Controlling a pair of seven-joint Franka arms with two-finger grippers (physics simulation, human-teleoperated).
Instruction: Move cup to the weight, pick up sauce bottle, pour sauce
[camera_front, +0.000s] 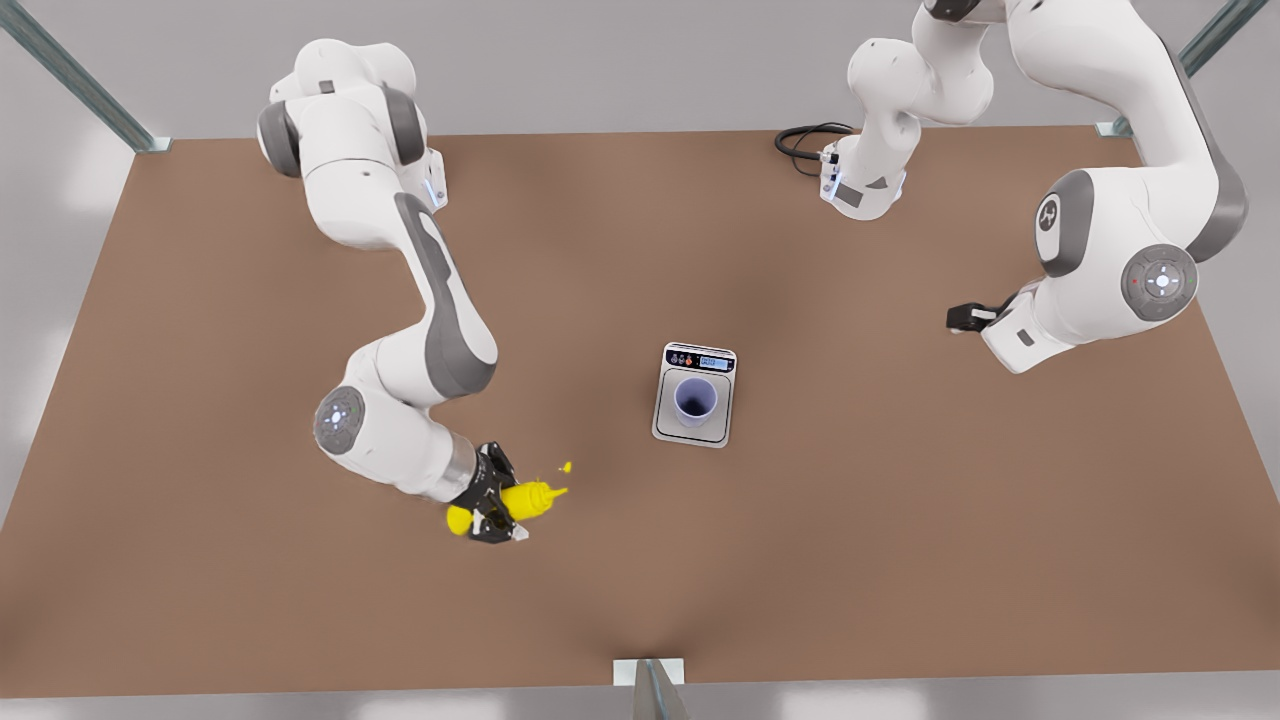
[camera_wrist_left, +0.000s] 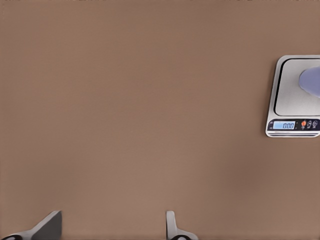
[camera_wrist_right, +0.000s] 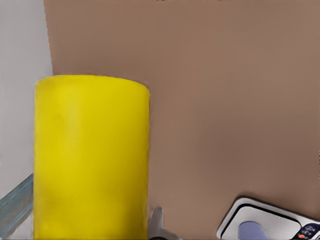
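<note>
My right gripper (camera_front: 497, 507) is clamped on the sauce bottle (camera_front: 520, 500), held near the tabletop's front edge, well apart from the cup (camera_front: 695, 398) standing on the weight (camera_front: 693, 395). I'd carry it nozzle-first over the cup before tilting; some drops may already be escaping. My left gripper (camera_wrist_left: 112, 227) waits, fingers spread and empty.

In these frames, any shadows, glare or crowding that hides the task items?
Front view: soft, even light, only faint shadows on the table; cup and scale are clear. Right wrist view: the bottle looms large. Left wrist view: the frame edge cuts the scale.
</note>
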